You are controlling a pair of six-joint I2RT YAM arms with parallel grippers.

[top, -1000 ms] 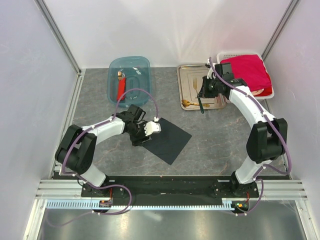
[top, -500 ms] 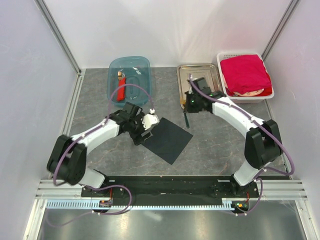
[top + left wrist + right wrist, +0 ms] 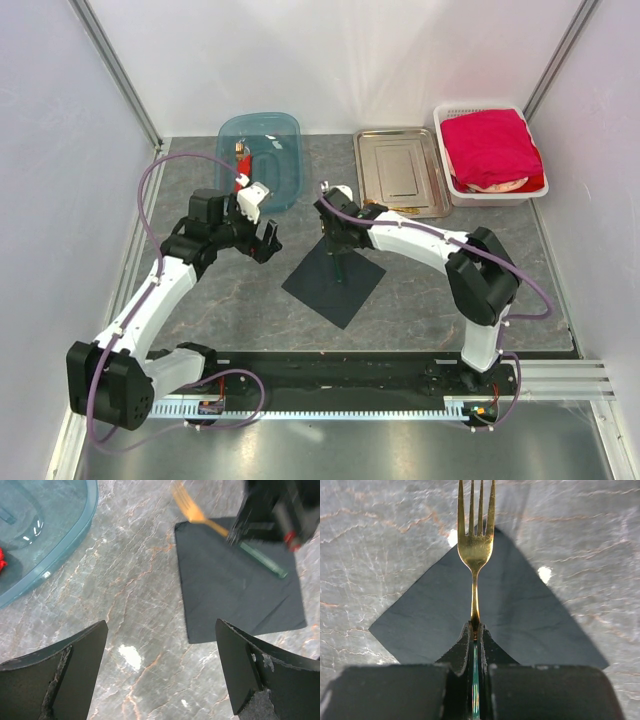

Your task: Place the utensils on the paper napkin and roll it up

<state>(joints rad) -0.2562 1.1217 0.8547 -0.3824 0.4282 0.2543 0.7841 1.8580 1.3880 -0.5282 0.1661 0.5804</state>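
Observation:
The black paper napkin (image 3: 335, 290) lies flat on the grey table, one corner pointing away from the arms. My right gripper (image 3: 338, 243) hovers over its far corner, shut on a gold fork with a green iridescent handle. In the right wrist view the jaws (image 3: 475, 629) pinch the fork (image 3: 475, 547) by its neck, and the tines reach past the napkin's (image 3: 520, 615) corner. My left gripper (image 3: 264, 238) is open and empty, left of the napkin. In the left wrist view it (image 3: 160, 675) is above bare table, with the napkin (image 3: 235, 595) and the fork (image 3: 192, 511) ahead of it. Other gold utensils show at the back.
A steel tray (image 3: 400, 170) lies at the back with a gold utensil at its front edge. A blue plastic tub (image 3: 275, 150) at the back left holds a red napkin with gold cutlery. A white basket (image 3: 444, 140) with a red cloth (image 3: 490, 145) stands at the back right.
My right arm has carried the fork from the steel tray leftwards to above the napkin's far corner. My left gripper has drawn back left off the napkin.

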